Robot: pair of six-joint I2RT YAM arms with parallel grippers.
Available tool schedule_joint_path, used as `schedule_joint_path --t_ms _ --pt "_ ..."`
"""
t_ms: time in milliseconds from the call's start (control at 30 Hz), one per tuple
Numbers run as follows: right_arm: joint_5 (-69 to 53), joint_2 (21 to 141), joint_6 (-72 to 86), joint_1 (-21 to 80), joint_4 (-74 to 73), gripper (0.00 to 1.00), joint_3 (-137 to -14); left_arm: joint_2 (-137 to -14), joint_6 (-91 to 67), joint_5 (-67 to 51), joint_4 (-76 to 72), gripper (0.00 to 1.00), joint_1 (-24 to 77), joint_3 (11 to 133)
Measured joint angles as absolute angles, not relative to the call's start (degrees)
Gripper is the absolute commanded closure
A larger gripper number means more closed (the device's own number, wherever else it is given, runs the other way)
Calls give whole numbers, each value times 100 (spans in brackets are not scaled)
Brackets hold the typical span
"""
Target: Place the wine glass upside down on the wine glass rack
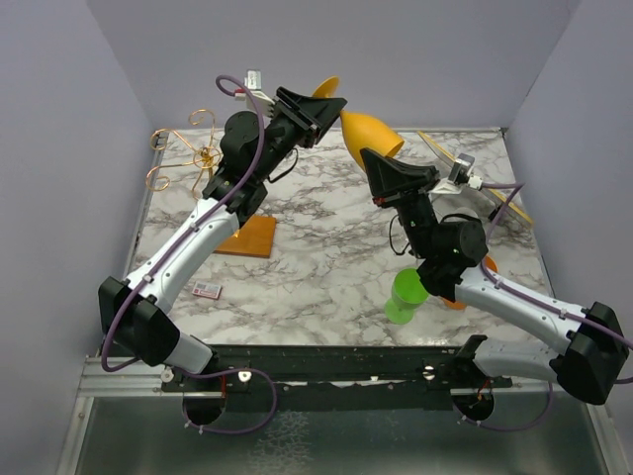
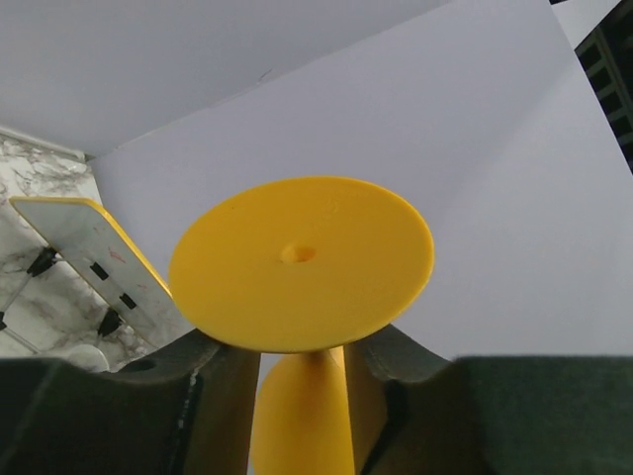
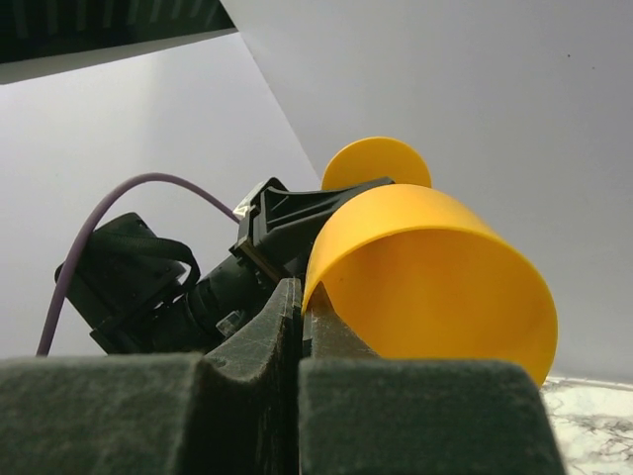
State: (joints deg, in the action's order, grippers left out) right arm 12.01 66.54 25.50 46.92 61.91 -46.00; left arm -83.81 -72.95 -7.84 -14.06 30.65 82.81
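Nearest, a green cup (image 1: pixel 404 297) stands on the counter (image 1: pixel 326 257) beside the right arm, and a small card (image 1: pixel 206 289) lies by the left arm. Farther back, the glass (image 1: pixel 371 134) hangs sideways in the air. The left end effector (image 2: pixel 302 386) is closing around its stem just under the foot, and the right end effector (image 3: pixel 302 322) pinches the bowl's rim. The rack (image 1: pixel 193 156) stands well left of the glass, with the left arm crossing above its base. A yellow-edged board (image 2: pixel 84 237) lies at back right.
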Motion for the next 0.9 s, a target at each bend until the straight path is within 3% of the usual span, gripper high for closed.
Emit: schedule_joint_path --t_ms 133,267,333,400,433,500,700,900 --pt "1074 6654 2517 4692 6198 99 -4600 -8379 -7297 -670 -1509 99 3094 8241" --pt "941 6646 2456 4676 6121 99 -4554 -8329 -7303 -556 -1643 100 3118 8180" --pt "843 6615 2456 4676 6090 84 -4532 -8243 -7242 -521 -1673 100 3124 8108" --pt "777 6545 2469 4676 5970 52 -4523 -8189 -7155 -502 -1704 100 3133 8053" --pt "725 6490 2526 4678 5857 42 -4508 -8162 -7046 -447 -1765 100 3135 8025" --pt "666 6340 2591 4694 5601 30 -4475 -8134 -6869 -355 -1841 100 3118 7972" --pt "666 5835 2587 4698 4001 24 -4777 -8001 -5848 -266 -1966 100 3076 7800" --pt "694 5655 2303 4698 1608 21 -5902 -8038 -4313 -1057 -2008 100 3072 8416"
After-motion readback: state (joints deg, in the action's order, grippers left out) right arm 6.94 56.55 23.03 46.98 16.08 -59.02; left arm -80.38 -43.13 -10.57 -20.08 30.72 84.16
